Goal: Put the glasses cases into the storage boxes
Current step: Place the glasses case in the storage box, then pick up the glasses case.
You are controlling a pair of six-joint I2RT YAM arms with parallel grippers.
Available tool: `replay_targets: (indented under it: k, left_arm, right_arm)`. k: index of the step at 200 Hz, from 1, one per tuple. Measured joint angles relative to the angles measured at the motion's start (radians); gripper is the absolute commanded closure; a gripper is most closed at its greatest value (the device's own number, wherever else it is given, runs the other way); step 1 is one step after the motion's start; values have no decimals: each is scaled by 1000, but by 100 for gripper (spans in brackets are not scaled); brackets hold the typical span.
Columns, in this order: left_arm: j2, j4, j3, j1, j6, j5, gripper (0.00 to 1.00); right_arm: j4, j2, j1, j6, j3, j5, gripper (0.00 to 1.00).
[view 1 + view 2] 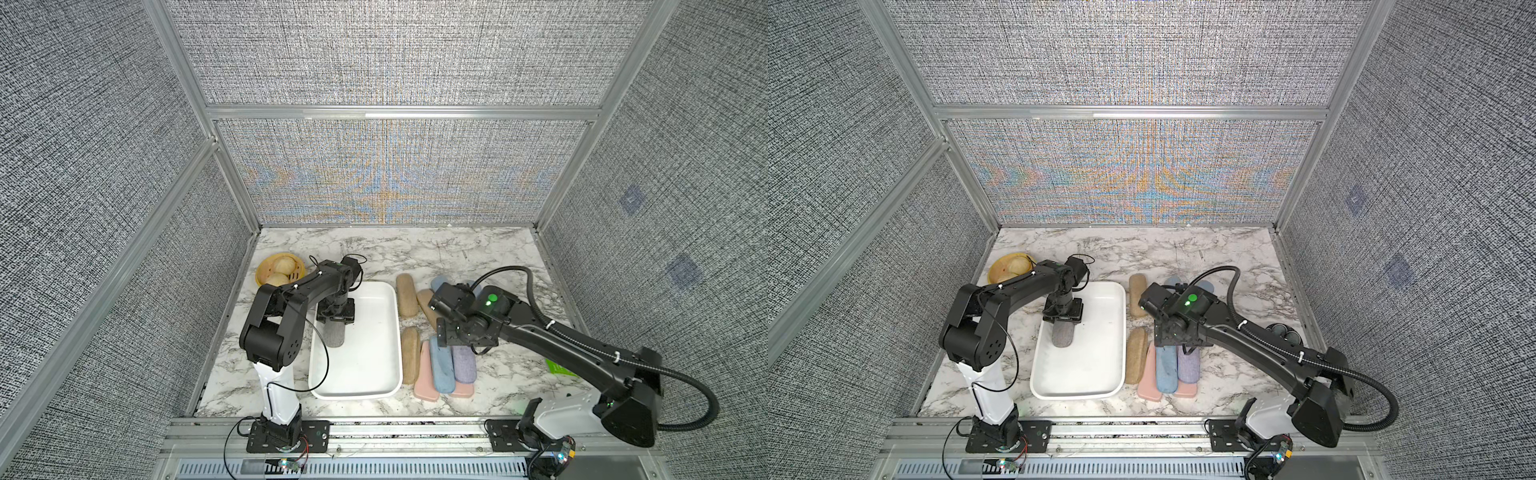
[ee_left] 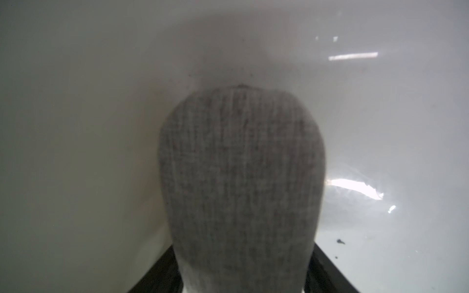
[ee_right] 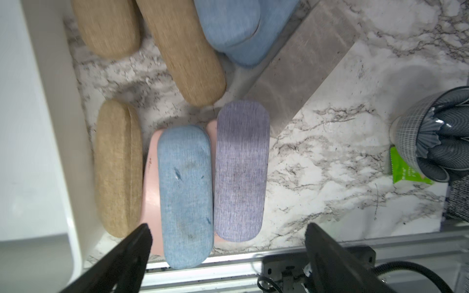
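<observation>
One grey case (image 1: pixel 335 336) lies in the white tray (image 1: pixel 374 391), near its nine o'clock wall, under my left end effector (image 1: pixel 336 319). Its fingers flank the case, but I cannot tell whether they pinch it or stand clear. The rest waits on the counter (image 1: pixel 457 249) at the tray's three o'clock: three tan cases (image 3: pixel 118 167), three blue cases (image 3: pixel 185 195), a lilac case (image 3: pixel 239 172), two pink cases (image 1: pixel 426 374), a grey block (image 3: pixel 304 58). My right end effector (image 3: pixel 228 228) hovers above the blue and lilac ones, spread wide and empty. I judge the job barely begun.
</observation>
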Motion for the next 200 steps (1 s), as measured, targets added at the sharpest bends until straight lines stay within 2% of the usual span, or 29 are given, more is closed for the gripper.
replay_targets:
  k: [22, 48, 99, 138, 169, 200]
  left_arm:
    - [-50, 0, -4, 0, -2, 7, 19]
    - [-162, -5, -18, -2, -16, 31, 25]
    - [-542, -14, -97, -14, -93, 80, 27]
    - [-764, 2, -172, -13, -138, 73, 25]
    - [-843, 19, -220, -13, -170, 56, 24]
    - [-846, 20, -235, -13, -187, 50, 25]
  right_arm:
    - [-12, 31, 43, 57, -39, 6, 5]
    - [-13, 68, 35, 86, -84, 26, 8]
    - [80, 120, -52, 47, -128, 44, 11]
    - [161, 132, -88, 6, -186, 28, 14]
    - [232, 129, -95, -2, -255, 10, 17]
    - [290, 119, -96, -2, -317, -18, 26]
